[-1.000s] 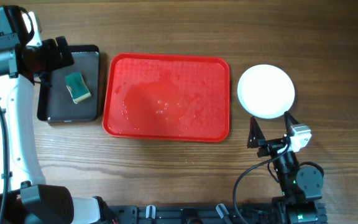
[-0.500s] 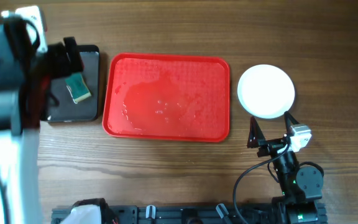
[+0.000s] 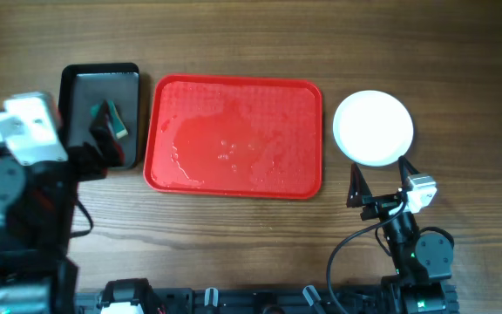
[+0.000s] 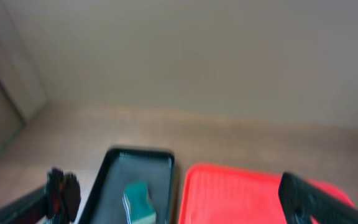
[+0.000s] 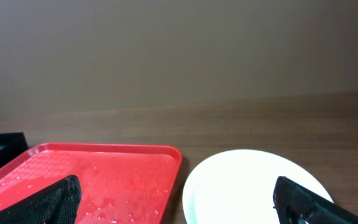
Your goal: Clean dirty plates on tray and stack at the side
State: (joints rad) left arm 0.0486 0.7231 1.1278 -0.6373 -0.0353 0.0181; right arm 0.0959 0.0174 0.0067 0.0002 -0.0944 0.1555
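The red tray [image 3: 234, 135] lies mid-table with no plate on it, only water drops; it also shows in the left wrist view [image 4: 241, 196] and the right wrist view [image 5: 92, 180]. A round white plate [image 3: 373, 128] sits on the table right of the tray, also in the right wrist view [image 5: 253, 186]; I cannot tell if other plates lie beneath it. My left gripper [image 3: 103, 148] is open and empty high above the black tray, its fingers spread in its own view [image 4: 179, 208]. My right gripper [image 3: 380, 186] is open and empty just in front of the plate [image 5: 179, 211].
A small black tray [image 3: 101, 118] stands left of the red tray and holds a green sponge [image 3: 111, 119], also seen in the left wrist view [image 4: 138, 202]. The left arm's body fills the front left corner.
My left arm has risen higher above the black tray. The sponge stays on the black tray. The right arm and the plate have not moved.
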